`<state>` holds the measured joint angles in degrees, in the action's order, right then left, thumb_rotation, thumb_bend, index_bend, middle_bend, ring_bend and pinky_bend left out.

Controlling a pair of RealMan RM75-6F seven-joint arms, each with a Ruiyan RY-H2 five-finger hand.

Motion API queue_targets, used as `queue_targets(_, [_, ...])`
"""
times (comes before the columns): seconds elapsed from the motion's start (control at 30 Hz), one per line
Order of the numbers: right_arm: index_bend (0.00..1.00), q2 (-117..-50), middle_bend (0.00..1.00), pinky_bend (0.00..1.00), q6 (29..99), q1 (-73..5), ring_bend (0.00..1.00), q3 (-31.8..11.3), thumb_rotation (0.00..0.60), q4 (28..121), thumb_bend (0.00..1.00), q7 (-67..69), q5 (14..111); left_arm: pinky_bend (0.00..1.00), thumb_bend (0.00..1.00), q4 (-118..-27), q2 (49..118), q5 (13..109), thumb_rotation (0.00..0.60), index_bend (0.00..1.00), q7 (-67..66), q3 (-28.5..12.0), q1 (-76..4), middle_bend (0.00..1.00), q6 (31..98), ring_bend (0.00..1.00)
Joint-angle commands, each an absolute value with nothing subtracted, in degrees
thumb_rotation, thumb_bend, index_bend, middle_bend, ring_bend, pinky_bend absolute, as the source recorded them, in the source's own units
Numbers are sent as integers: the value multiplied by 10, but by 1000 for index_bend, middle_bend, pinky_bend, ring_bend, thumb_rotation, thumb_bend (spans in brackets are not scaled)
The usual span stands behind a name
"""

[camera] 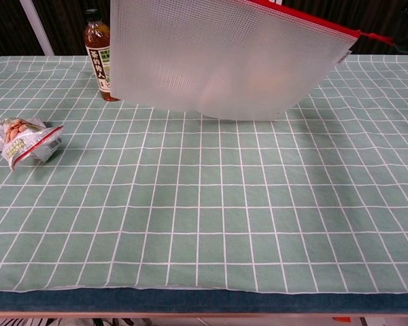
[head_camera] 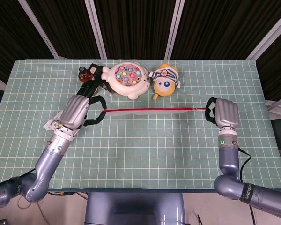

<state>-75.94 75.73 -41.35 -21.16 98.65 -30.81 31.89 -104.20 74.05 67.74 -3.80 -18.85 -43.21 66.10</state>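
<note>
left robot hand (head_camera: 76,111) is gripping the left end of a mesh zip pouch (camera: 224,58) w/ red zipper, right robot hand (head_camera: 223,112) is pinching the zipper pull at the right end; pouch is hanging stretched btwn them above the bench (head_camera: 145,150). tea bottle (camera: 99,53), fishing toy (head_camera: 127,79) & plush doll (head_camera: 164,80) are sitting at far edge; snack pack (camera: 24,140) is lying at left.
</note>
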Motion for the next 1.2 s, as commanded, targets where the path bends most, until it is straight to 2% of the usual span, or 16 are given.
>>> queue_targets(0.03, [99, -756, 624, 580, 756, -410, 671, -207, 600, 993, 326, -308, 325, 0, 243, -1047, 734, 677, 600, 447, -41, -184, -431, 33, 655, 0])
queue_targets(0.07, [27, -753, 519, 484, 754, -408, 572, -206, 600, 997, 273, -308, 326, 0, 218, -1049, 731, 676, 600, 431, -44, -182, -430, 30, 652, 0])
queue_targets(0.1, [2, -750, 432, 405, 753, -406, 482, -206, 600, 1001, 233, -307, 326, 0, 188, -1052, 728, 674, 600, 410, -46, -180, -429, 27, 651, 0])
queue_targets(0.2, [0, -743, 270, 318, 755, -402, 291, -207, 600, 1011, 186, -306, 332, 0, 156, -1062, 719, 667, 600, 365, -52, -175, -425, 23, 645, 0])
queue_targets(0.27, [0, -739, 219, 303, 759, -400, 233, -206, 600, 1016, 178, -305, 339, 0, 149, -1069, 713, 664, 600, 354, -55, -172, -422, 23, 644, 0])
queue_targets(0.53, [0, -710, 154, 288, 769, -376, 176, -202, 600, 1059, 175, -285, 366, 0, 147, -1106, 678, 682, 600, 324, -52, -146, -385, 24, 665, 0])
queue_targets(0.67, [0, -688, 128, 268, 768, -352, 147, -181, 600, 1092, 86, -265, 407, 0, 119, -1122, 653, 716, 600, 293, -46, -116, -352, 23, 684, 0])
queue_targets(0.8, [0, -668, 114, 262, 774, -315, 131, -140, 600, 1121, 42, -233, 482, 0, 94, -1120, 626, 769, 600, 236, -45, -70, -309, 4, 714, 0])
queue_targets(0.93, [0, -646, 26, 251, 788, -260, 60, -78, 600, 1132, 40, -177, 590, 0, 93, -1099, 606, 842, 600, 205, -46, -21, -254, 0, 771, 0])
queue_targets(1.03, [0, -630, 0, 238, 798, -223, 5, -34, 600, 1124, 40, -140, 658, 0, 91, -1065, 599, 886, 600, 171, -60, 13, -215, 0, 811, 0])
queue_targets(1.2, [0, -613, 0, 227, 829, -166, 0, 24, 600, 1076, 41, -86, 749, 0, 78, -999, 609, 916, 600, 92, -54, 53, -150, 0, 871, 0])
